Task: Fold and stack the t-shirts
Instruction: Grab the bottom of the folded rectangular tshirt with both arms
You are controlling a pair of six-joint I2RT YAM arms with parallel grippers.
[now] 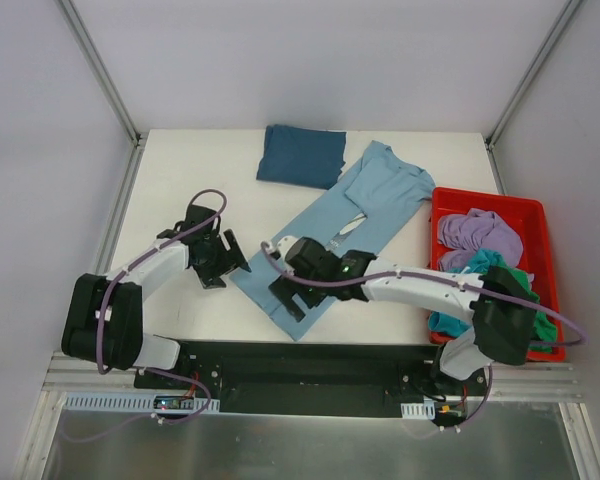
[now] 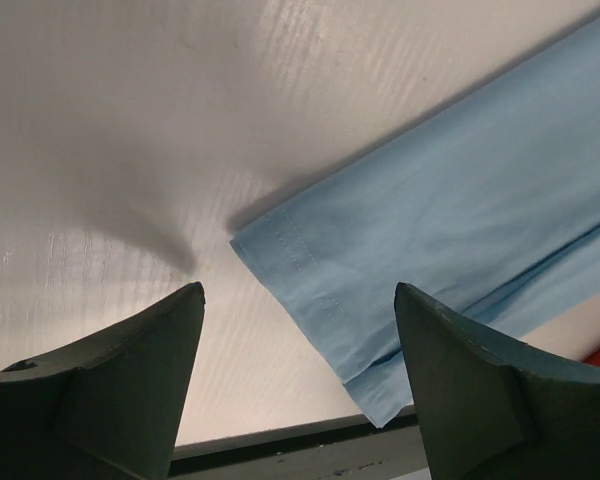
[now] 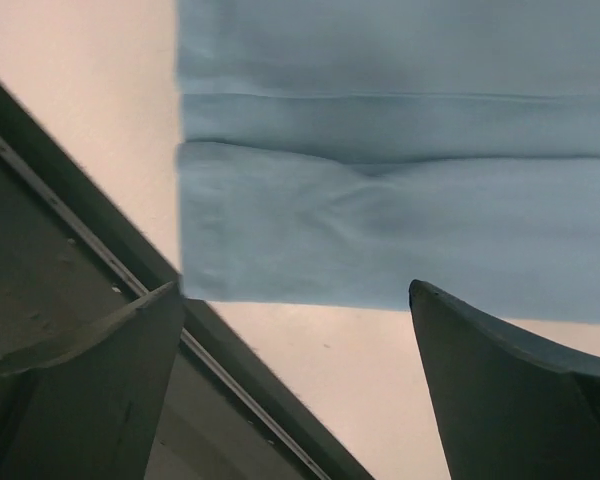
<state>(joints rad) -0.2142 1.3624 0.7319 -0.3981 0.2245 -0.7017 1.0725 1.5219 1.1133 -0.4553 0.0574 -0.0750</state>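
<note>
We see the light blue t-shirt point(image 2: 430, 230) as soft matt cloth with a stitched hem. The white table point(image 2: 130, 120) looks matt and finely ribbed. The red bin point(image 1: 485, 197) at its right edge is smooth, glossy plastic.

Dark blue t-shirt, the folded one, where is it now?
In the top view the dark blue t-shirt lies folded at the far edge of the table, about mid-width, just left of the far end of the light blue t-shirt.

Table point(image 1: 180, 170); sky-blue tee point(image 1: 380, 195); teal tee point(image 1: 300, 157); bin point(image 1: 485, 195)
</note>
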